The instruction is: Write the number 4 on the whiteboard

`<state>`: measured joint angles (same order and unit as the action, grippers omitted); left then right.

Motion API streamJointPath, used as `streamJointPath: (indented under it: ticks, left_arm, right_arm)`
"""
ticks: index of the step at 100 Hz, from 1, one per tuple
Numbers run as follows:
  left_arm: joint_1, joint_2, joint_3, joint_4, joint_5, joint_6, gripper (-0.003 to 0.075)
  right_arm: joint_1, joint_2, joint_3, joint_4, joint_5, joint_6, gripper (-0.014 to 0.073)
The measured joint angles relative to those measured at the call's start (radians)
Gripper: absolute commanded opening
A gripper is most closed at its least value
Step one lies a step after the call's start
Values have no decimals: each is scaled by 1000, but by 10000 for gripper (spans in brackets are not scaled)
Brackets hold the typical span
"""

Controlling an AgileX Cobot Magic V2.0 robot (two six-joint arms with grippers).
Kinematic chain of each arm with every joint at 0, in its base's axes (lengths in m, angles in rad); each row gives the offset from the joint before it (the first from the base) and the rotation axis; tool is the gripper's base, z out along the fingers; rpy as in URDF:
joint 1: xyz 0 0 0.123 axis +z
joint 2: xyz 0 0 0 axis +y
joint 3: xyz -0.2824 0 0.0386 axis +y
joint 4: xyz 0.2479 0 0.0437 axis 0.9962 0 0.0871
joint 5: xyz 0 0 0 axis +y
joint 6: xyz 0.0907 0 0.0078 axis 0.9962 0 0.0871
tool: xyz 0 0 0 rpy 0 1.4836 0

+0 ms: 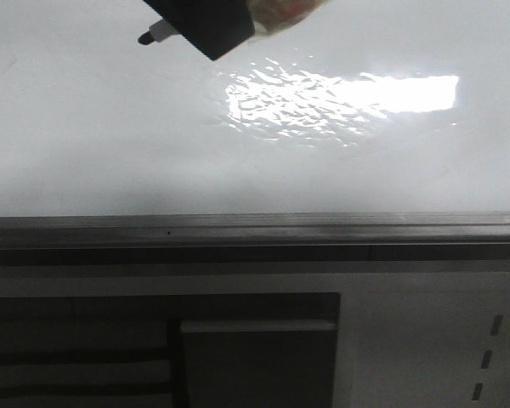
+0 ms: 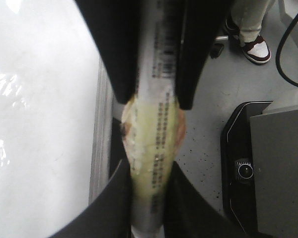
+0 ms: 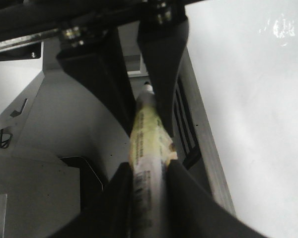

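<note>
The whiteboard [image 1: 110,127] is glossy white, with a bright rippled glare patch and a grey edge rail [image 1: 255,225]. No number 4 shows on it. A marker wrapped in yellowish tape [image 2: 156,134] lies between both grippers. My left gripper [image 2: 149,171] is shut on the marker. My right gripper [image 3: 148,171] is closing on the same marker [image 3: 145,129], whose tip [image 3: 148,88] reaches between the other arm's dark fingers [image 3: 161,64]. In the front view a dark gripper part [image 1: 206,24] sits at the top edge above the board, with the marker tip [image 1: 144,37] sticking out left.
Below the rail is a pale panel with slots [image 1: 493,348] and a dark recess [image 1: 85,348]. The left wrist view shows grey floor, a person's shoes [image 2: 256,47], a black cable [image 2: 288,49] and a dark base unit [image 2: 243,168].
</note>
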<state>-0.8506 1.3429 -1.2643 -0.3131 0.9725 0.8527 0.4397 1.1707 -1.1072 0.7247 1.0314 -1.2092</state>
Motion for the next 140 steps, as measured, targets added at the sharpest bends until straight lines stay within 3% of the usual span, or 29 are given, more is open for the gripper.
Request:
streamJointPath:
  ticks: [11, 26, 36, 48, 58, 73, 91, 112, 140]
  left_arm:
    - [0, 0, 0, 2, 0, 0, 15]
    - [0, 0, 0, 3, 0, 2, 264]
    - [0, 0, -2, 3, -23, 0, 350]
    - [10, -17, -2, 21, -54, -77, 347]
    - [67, -62, -2, 29, -67, -148, 347]
    - [174, -192, 56, 23, -113, -231, 347]
    - [312, -392, 266, 16, -212, -343, 347]
    - [406, -598, 501, -41, -335, -395, 347]
    - [413, -652, 565, -59, -402, -400, 347]
  right_arm:
    - [0, 0, 0, 0, 0, 0, -34]
    - [0, 0, 0, 2, 2, -2, -57]
    - [0, 0, 0, 2, 2, -2, -54]
    - [0, -14, 0, -22, -8, 13, -50]
    - [0, -56, 0, -120, -48, 111, -50]
    - [0, -140, -1, -351, -86, 368, -50]
    - [-21, -273, 111, -564, -171, 705, -50]
    - [-41, -388, 241, -597, -194, 799, -50]
    - [-41, -368, 222, -484, -204, 809, -50]
